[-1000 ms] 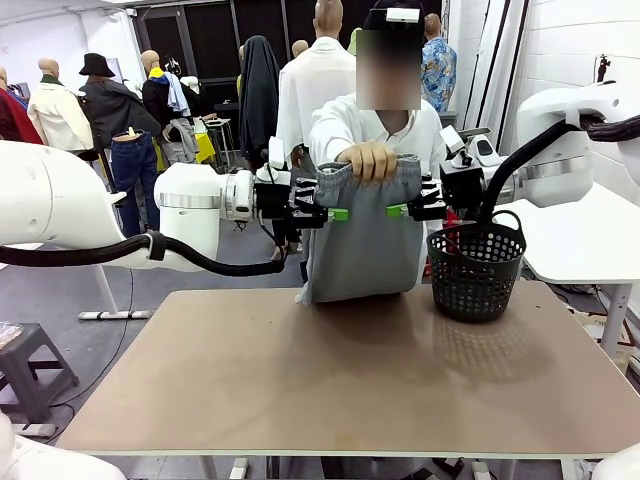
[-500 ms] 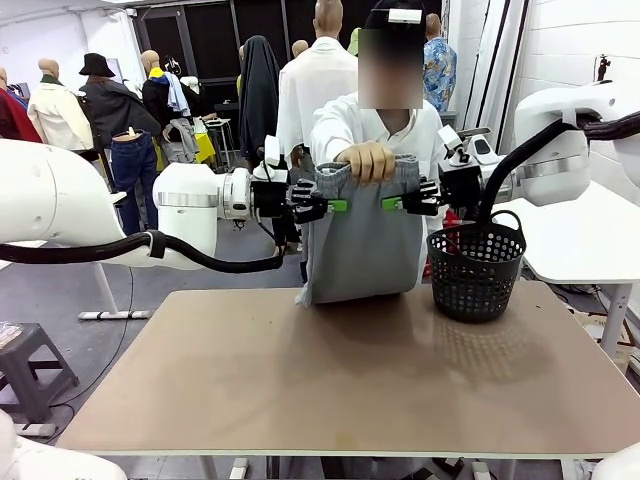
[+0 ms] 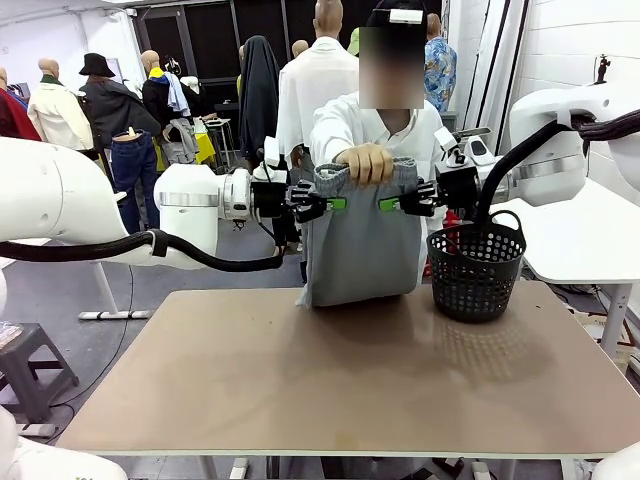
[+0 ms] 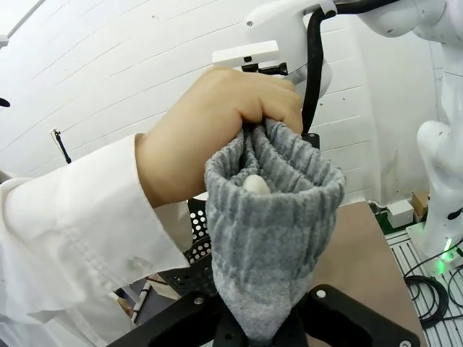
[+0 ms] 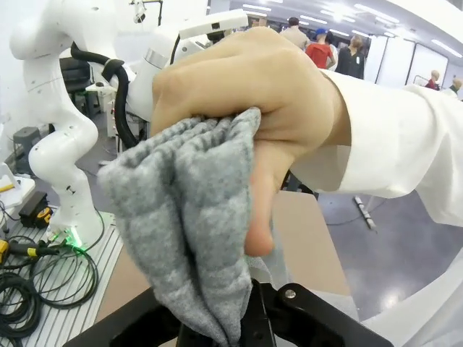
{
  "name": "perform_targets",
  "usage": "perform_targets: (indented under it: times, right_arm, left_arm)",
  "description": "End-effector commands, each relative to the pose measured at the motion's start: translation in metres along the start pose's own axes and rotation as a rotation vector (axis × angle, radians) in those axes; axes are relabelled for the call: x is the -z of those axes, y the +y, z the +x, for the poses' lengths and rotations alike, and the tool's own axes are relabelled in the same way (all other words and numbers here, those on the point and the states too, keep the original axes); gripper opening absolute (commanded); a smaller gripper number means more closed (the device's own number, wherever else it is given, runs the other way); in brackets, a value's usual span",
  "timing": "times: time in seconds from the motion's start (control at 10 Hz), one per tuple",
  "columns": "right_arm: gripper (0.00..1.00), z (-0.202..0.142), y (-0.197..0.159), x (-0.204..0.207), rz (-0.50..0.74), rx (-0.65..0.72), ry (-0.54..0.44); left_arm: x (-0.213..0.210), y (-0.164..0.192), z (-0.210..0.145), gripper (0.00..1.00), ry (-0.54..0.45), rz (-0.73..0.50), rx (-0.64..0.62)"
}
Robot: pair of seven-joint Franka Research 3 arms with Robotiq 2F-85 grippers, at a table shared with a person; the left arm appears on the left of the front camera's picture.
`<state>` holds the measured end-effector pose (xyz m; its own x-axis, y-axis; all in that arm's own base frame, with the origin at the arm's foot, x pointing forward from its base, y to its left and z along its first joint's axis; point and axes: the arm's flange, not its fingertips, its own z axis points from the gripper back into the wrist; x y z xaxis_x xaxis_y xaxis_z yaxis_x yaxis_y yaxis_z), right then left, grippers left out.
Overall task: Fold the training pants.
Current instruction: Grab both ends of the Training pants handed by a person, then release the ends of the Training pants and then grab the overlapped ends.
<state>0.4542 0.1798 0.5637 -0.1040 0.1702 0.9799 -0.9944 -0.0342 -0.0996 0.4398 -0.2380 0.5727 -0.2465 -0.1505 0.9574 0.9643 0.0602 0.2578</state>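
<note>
Bunched training pants (image 4: 271, 238) run between the fingertips of the left gripper (image 3: 336, 204) and right gripper (image 3: 388, 204); each pinches cloth.

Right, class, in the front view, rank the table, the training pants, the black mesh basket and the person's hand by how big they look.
1. the table
2. the training pants
3. the black mesh basket
4. the person's hand
Apparent size only: the table also lies nearest the camera.
</note>
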Motion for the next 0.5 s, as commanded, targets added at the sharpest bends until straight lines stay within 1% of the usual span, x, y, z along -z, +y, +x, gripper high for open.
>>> perform_targets:
  times: [0.0,0.4]
  right_arm:
    - [0.00,0.0001,0.0023,-0.0024,0.003,0.005,-0.014]
    - [0.00,0.0001,0.0023,-0.0024,0.003,0.005,-0.014]
  left_arm:
    - [-0.0002,-0.0006,-0.0005,0.00,-0.001,0.001,-0.013]
    - [-0.0002,-0.0006,-0.0005,0.00,-0.001,0.001,-0.013]
